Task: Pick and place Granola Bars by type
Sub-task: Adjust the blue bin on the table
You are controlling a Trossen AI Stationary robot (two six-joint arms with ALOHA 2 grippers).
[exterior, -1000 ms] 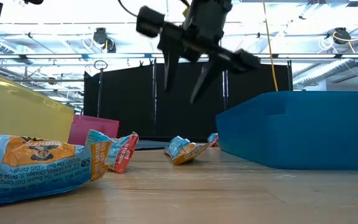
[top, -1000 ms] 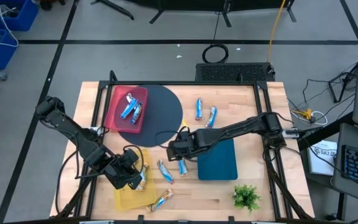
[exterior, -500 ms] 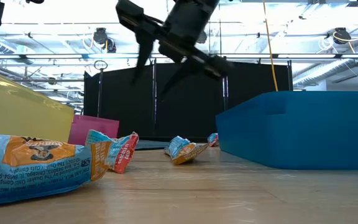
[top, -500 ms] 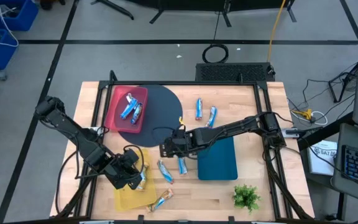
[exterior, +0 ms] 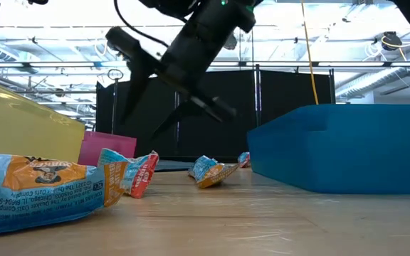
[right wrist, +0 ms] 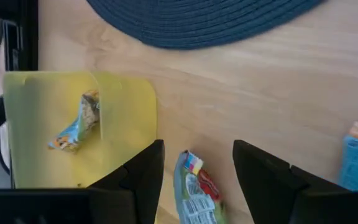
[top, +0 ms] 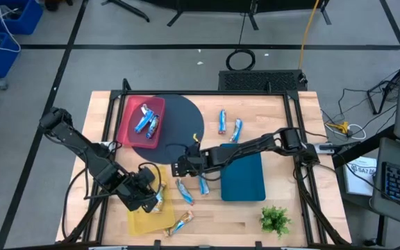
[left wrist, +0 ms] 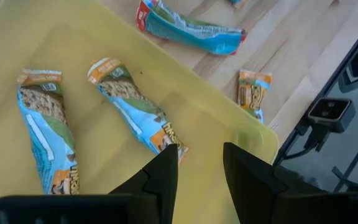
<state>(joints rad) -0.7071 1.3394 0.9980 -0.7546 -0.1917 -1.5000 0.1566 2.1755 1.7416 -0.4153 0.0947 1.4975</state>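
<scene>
The right gripper (top: 180, 167) hangs spread and empty above the wood, a bar (right wrist: 194, 186) just beneath its fingers and the dark mat (top: 176, 128) beside it. The left gripper (left wrist: 199, 165), parted and empty, hovers over the yellow tray (left wrist: 222, 124), where two bars (left wrist: 135, 109) lie.

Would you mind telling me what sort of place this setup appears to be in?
Most likely a robotics lab or workshop: a wooden table carries two robot arms, cables trail over the taped floor, and the low view shows black partition panels under an exposed industrial ceiling.
</scene>
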